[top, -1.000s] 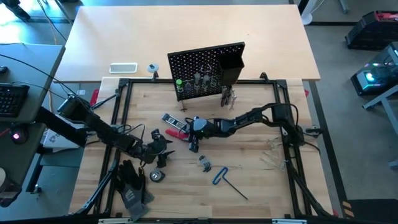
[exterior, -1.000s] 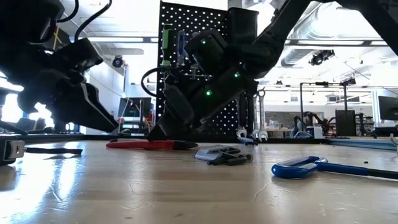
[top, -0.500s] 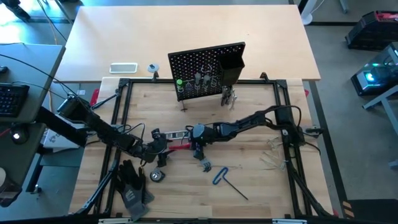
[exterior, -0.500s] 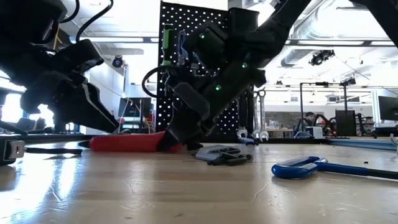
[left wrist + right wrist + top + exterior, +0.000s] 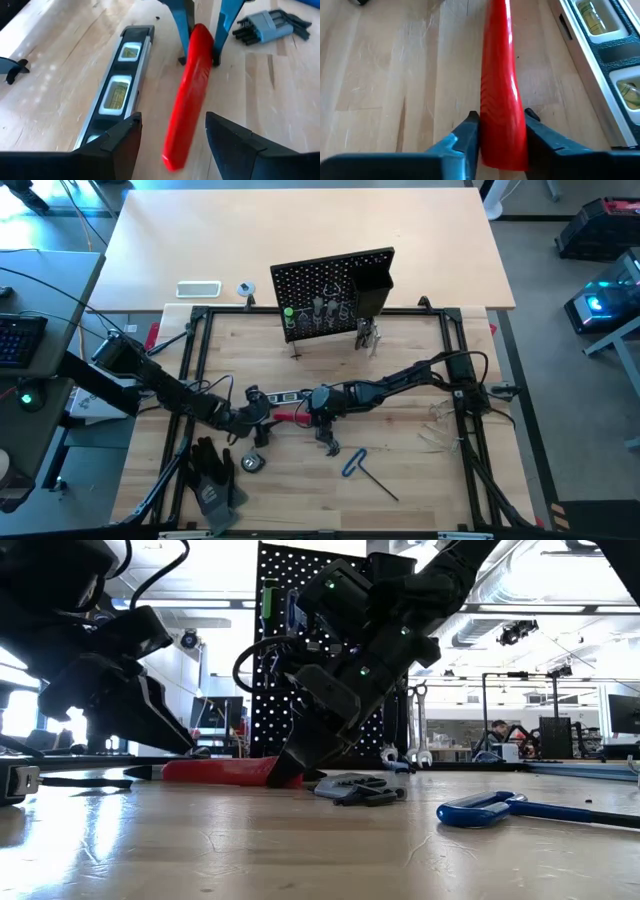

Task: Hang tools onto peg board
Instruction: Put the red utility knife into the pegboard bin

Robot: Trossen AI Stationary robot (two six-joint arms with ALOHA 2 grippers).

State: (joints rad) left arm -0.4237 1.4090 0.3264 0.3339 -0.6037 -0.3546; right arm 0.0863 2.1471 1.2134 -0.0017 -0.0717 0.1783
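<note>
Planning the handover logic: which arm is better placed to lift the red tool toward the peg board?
The right. The right claw already straddles one end of the red tool, fingers against both sides. The left claw stands open at its other end, not touching. The peg board stands beyond.

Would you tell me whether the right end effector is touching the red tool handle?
Touching. The right wrist view shows the right end effector with both fingers pressed against the sides of the red tool handle, no gap on either side.
</note>
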